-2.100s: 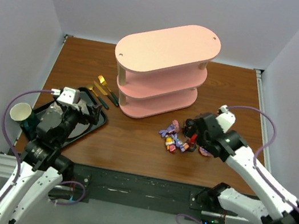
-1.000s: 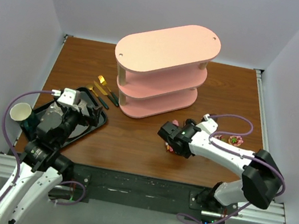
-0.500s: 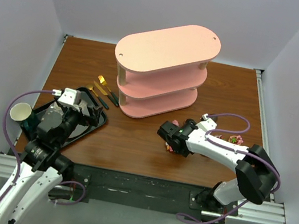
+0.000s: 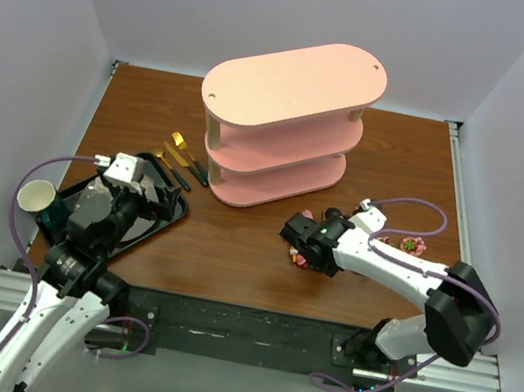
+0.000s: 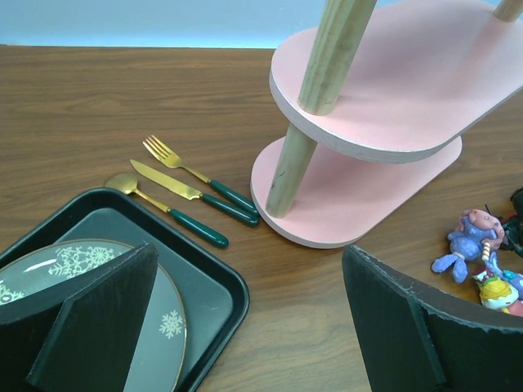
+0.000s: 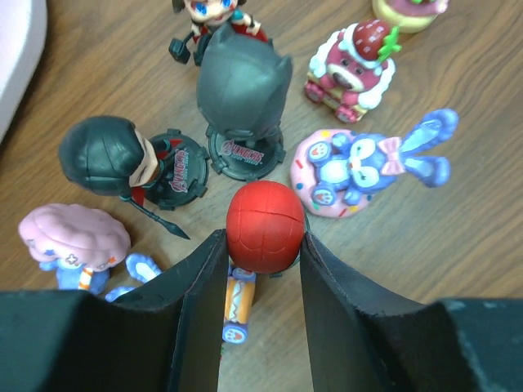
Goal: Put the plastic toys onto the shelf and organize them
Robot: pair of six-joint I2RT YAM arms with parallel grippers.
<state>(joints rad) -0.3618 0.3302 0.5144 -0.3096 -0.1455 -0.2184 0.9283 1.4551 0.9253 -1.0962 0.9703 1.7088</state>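
**Shelf** (image 4: 286, 119): pale pink, with oval boards on round posts. It stands upright at the middle rear of the brown wood-grain surface (image 4: 221, 255). The overhead view shows all three tiers. The left wrist view shows only the two lower boards and two posts, seen from above.

**Plastic toys**: these are grouped on the surface near the shelf's right front.
- Overhead view: the right arm (image 4: 401, 269) covers most of the group. A few coloured bits show (image 4: 304, 257), and two small pieces (image 4: 409, 245) lie apart to the right.
- Right wrist view, where each one can be told apart:
  - red-headed figure (image 6: 263, 219)
  - black cat-eared figure (image 6: 243, 86) on a round black base
  - dark-haired figure (image 6: 105, 153) on a similar base
  - pink-haired figure (image 6: 72, 235)
  - blue rabbit (image 6: 364, 163) lying on a pink ring
  - strawberry-topped bear (image 6: 351, 57)
  - red-and-blue figure (image 6: 214, 15), cut off by the top edge
- Left wrist view: a purple pony (image 5: 470, 245) and a yellow-and-pink figure (image 5: 500, 291) show at the right edge.

**Right jaws**: clamped on the red-headed figure, one finger pressed to each side of its round head. Only the right wrist view shows this.

**Left jaws**: wide apart and holding nothing, above the black tray (image 5: 225, 286).

**Other items**:
- A plate with a snowflake pattern (image 5: 167, 327) lies in the tray.
- A gold fork (image 5: 163, 151), knife (image 5: 163, 181) and spoon (image 5: 122, 183), all with green handles, lie side by side between the tray and the shelf.
- A dark green cup with a pale inside (image 4: 35, 197) sits at the tray's left end and shows only in the overhead view.
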